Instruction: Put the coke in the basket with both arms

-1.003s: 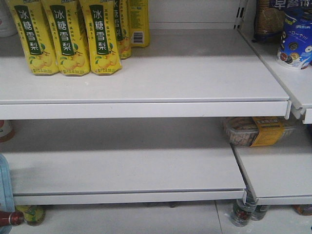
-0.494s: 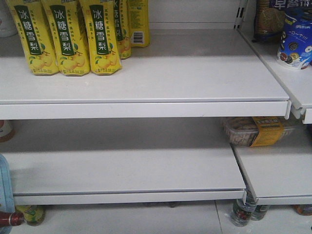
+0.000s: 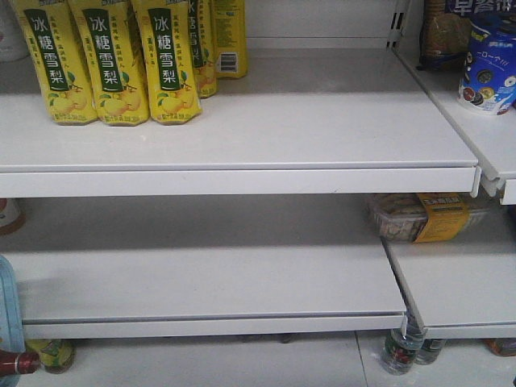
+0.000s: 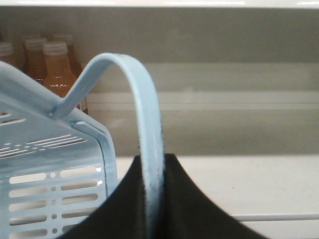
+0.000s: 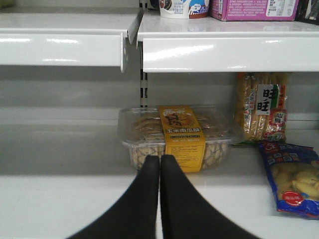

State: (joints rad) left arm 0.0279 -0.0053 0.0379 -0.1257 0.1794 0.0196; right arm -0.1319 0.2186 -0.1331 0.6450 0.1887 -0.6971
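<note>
My left gripper (image 4: 152, 159) is shut on the thin loop handle (image 4: 143, 94) of the light blue basket (image 4: 50, 164). The basket's slotted wall fills the lower left of the left wrist view. In the front view only a sliver of the basket (image 3: 6, 310) shows at the left edge. Below it a dark red bottle tip (image 3: 16, 364) pokes in. Too little of that tip shows to tell whether it is the coke. My right gripper (image 5: 160, 158) is shut with nothing in it, pointing at a lower shelf. Neither arm appears in the front view.
Yellow pear-drink bottles (image 3: 109, 60) stand on the upper white shelf (image 3: 242, 177). A clear snack box with a yellow label (image 5: 182, 132) sits just beyond the right fingertips. Snack bags (image 5: 291, 179) lie to its right. Amber bottles (image 4: 55, 64) stand behind the basket.
Almost nothing differs. The basket sliver and the red bottle tip at the left edge have slipped slightly down and to the left.
</note>
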